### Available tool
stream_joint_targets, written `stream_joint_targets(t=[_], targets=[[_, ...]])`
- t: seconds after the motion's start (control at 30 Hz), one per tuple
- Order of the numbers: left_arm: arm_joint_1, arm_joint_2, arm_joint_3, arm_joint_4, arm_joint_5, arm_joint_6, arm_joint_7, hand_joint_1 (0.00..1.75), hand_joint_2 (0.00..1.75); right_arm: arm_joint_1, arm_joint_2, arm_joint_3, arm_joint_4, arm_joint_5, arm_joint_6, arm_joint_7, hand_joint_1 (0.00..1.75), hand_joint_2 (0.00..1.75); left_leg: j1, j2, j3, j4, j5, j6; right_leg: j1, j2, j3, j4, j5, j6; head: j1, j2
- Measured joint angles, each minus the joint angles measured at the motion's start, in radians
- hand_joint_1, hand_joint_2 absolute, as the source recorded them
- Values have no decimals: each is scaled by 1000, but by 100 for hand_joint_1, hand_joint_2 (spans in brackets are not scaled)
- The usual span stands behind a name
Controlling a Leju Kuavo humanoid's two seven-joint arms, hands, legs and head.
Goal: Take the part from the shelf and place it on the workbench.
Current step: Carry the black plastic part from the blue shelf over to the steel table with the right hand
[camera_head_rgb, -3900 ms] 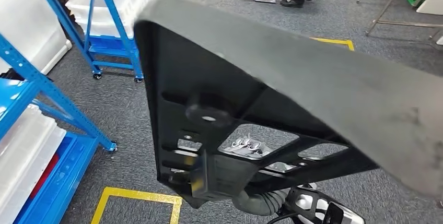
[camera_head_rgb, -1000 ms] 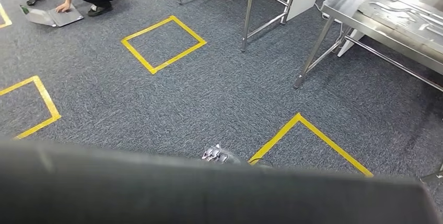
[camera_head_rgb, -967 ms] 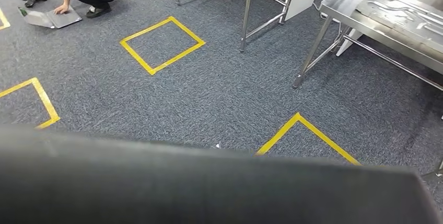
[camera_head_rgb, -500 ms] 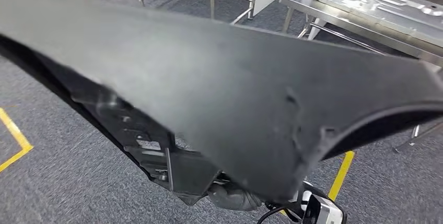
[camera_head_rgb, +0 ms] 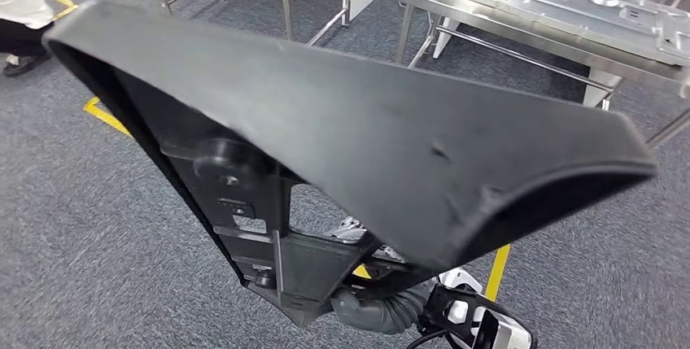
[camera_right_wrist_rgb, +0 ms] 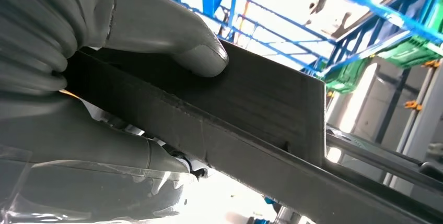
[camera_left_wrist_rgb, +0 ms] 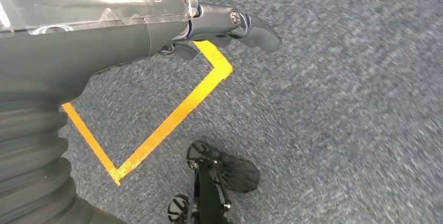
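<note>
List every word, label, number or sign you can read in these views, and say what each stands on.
None: no readable text in any view.
The black part, held by the right hand, bears no lettering that can be seen.
The yellow tape lines on the carpet are plain markings without characters.
The steel workbench shows embossed shapes, no legible writing.

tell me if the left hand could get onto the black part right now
Probably not right away: the left hand hangs low over the carpet holding nothing, while the right hand grips the black part raised in front.
</note>
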State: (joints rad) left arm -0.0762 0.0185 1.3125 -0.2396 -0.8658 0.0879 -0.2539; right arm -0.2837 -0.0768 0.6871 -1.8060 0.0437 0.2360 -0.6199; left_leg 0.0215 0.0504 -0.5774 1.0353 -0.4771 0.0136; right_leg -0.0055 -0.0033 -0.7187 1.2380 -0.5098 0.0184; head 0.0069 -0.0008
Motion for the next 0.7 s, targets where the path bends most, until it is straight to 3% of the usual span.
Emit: stream_joint_targets(t=[0.07, 0.13, 0.2, 0.27, 0.3, 0.37, 0.4, 0.43, 0.47, 0.5, 0.57, 0.63, 0.7], targets=[[-2, -3, 0, 0, 0, -3, -2, 0, 175, 1, -1, -2, -1, 2, 0, 0, 169, 175, -3, 18, 10, -1, -7, -5, 11, -38, 69, -136, 54, -18, 0, 0], [-2, -6, 0, 0, -1, -6, -3, 0, 175, 2, -2, -4, -1, 3, -1, -1, 169, 175, -6, 34, 17, -3, -12, -14, 23, -62, 100, -201, 64, -32, 0, 0], [-5, -7, 0, 0, -2, -8, -4, 0, 175, 6, -4, -6, -1, 4, -1, -2, 169, 175, -7, 50, 25, -8, -16, -25, 24, -44, 103, -208, 64, -39, 0, 0], [-9, -8, 0, 0, -3, -12, -6, 0, 175, 10, -6, -8, -2, 6, -2, -4, 169, 175, -7, 29, 25, 12, -35, -33, 16, -24, 113, -224, 72, -45, -1, 0], [-10, -8, 0, 0, -4, -14, -7, 0, 175, 11, -7, -9, -3, 6, -2, -6, 169, 175, -5, 7, 11, 48, -57, -36, 11, -14, 120, -232, 75, -49, -2, 0], [-7, -9, 0, 0, -4, -21, -10, 0, 175, 15, -7, -9, -2, 8, -2, -10, 169, 175, -2, -31, -48, 172, -116, -39, 10, 6, 123, -234, 75, -55, -3, 0], [-4, -9, 0, 0, -3, -24, -13, 0, 175, 19, -7, -9, -2, 10, -2, -12, 169, 175, -1, -38, -81, 230, -136, -42, 10, 18, 124, -233, 74, -56, -3, 0], [-1, -9, 0, 0, -3, -26, -14, 0, 175, 23, -8, -9, -1, 11, -2, -13, 169, 175, -1, -41, -102, 262, -137, -44, 10, 32, 125, -232, 73, -56, -3, 0], [0, -9, 0, 0, -3, -27, -16, 0, 175, 26, -9, -9, -1, 12, -2, -14, 169, 175, -1, -43, -107, 257, -118, -46, 9, 46, 126, -230, 71, -55, -3, 0], [0, -9, 0, 0, -3, -29, -18, 0, 175, 29, -10, -9, 0, 13, -2, -16, 169, 175, 0, -46, -93, 213, -82, -46, 9, 59, 128, -227, 68, -53, -3, 0], [0, -9, 0, 0, -3, -32, -18, 0, 175, 31, -12, -10, 0, 14, -2, -19, 169, 175, 3, -81, -43, 81, -13, -45, 8, 82, 127, -214, 59, -45, -3, 0], [1, -9, 0, 0, -6, -37, -11, 0, 175, 34, -14, -11, 0, 16, -2, -26, 169, 175, 5, -112, -16, 10, 7, -37, 7, 103, 119, -202, 53, -34, -3, 0], [1, -9, 0, 0, -11, -41, 0, 0, 175, 41, -16, -16, 0, 18, -1, -34, 169, 175, 3, -104, -12, 5, 5, -23, 5, 122, 113, -201, 53, -23, -3, 0]])
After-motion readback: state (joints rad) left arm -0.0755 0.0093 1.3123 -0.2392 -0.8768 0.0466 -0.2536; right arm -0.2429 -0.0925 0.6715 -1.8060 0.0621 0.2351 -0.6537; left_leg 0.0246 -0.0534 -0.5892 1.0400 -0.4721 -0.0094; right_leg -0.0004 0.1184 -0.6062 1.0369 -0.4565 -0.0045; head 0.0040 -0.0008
